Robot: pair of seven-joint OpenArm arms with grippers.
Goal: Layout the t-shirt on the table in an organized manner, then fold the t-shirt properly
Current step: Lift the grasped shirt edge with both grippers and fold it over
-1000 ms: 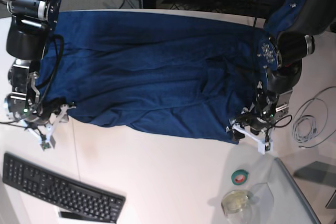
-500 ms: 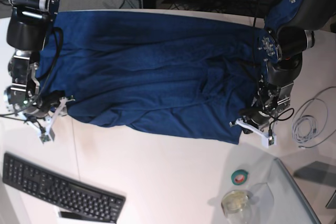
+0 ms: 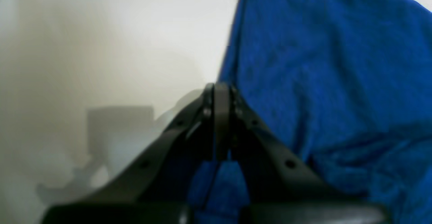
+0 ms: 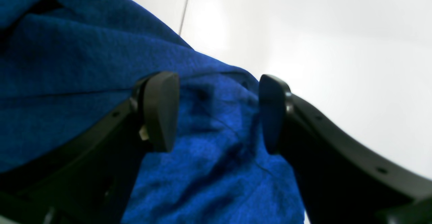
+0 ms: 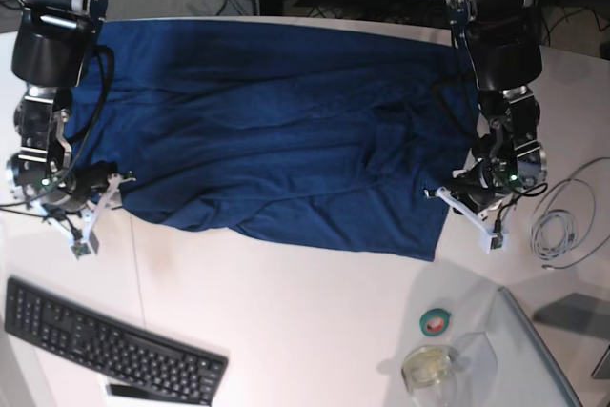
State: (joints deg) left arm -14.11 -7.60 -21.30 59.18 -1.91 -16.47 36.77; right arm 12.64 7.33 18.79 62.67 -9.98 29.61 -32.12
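Note:
The dark navy t-shirt (image 5: 276, 131) lies spread wide across the white table (image 5: 295, 321), with creases along its near edge. My left gripper (image 5: 469, 207) is at the shirt's near right corner. In the left wrist view its jaws (image 3: 217, 116) are pressed together, with blue cloth (image 3: 320, 82) showing between the finger bases and beside them. My right gripper (image 5: 91, 209) is at the shirt's near left corner. In the right wrist view it (image 4: 216, 112) is open, with one fingertip (image 4: 160, 111) on each side of a bump of shirt cloth (image 4: 84, 65).
A black keyboard (image 5: 105, 340) lies at the near left. A green tape roll (image 5: 437, 321) and a clear round container (image 5: 429, 367) sit beside the grey glassy panel (image 5: 538, 359) at the near right. A white cable coil (image 5: 562, 221) lies at the right edge.
My left arm has shifted a little and its gripper has closed, but the shirt's near right corner has stayed about where it was. My right gripper has shifted slightly up along the left corner.

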